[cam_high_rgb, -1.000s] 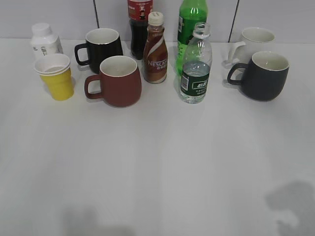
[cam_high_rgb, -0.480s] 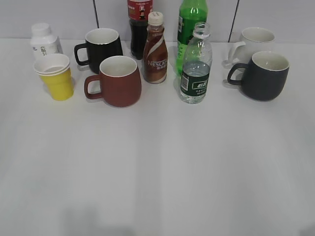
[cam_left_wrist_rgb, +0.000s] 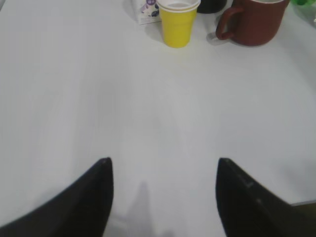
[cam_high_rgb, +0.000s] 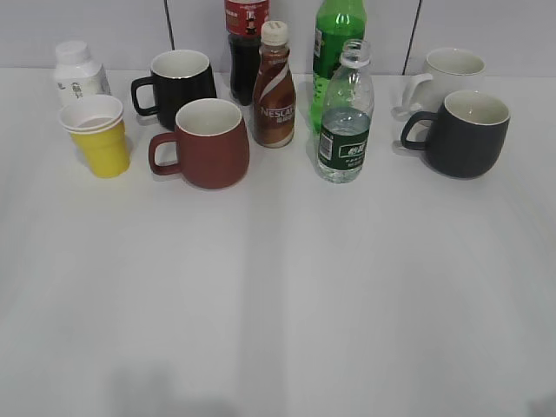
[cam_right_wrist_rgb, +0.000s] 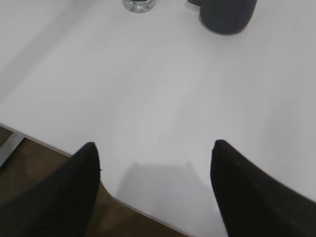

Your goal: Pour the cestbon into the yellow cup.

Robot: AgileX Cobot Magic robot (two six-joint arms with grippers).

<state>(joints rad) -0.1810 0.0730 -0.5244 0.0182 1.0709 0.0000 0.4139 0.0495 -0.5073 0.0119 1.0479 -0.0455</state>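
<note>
The cestbon bottle [cam_high_rgb: 346, 117], clear with a dark green label and no cap, stands upright mid-table in front of a green soda bottle; only its base [cam_right_wrist_rgb: 138, 5] shows in the right wrist view. The yellow cup [cam_high_rgb: 97, 135] stands upright at the left, and in the left wrist view [cam_left_wrist_rgb: 177, 22] it is far ahead. My left gripper [cam_left_wrist_rgb: 164, 160] is open and empty over bare table. My right gripper [cam_right_wrist_rgb: 154, 144] is open and empty above the table's near edge. Neither gripper shows in the exterior view.
A white pill-style bottle [cam_high_rgb: 78, 69] stands behind the cup. A black mug [cam_high_rgb: 181, 82], a red-brown mug [cam_high_rgb: 208, 143], a brown Nescafe bottle [cam_high_rgb: 274, 87], a cola bottle [cam_high_rgb: 246, 43], a green soda bottle [cam_high_rgb: 337, 39], a white mug [cam_high_rgb: 450, 74] and a dark grey mug [cam_high_rgb: 465, 132] stand along the back.
A dark shadow at the lower right of the table one second ago has left the exterior view. The objects have not moved.
</note>
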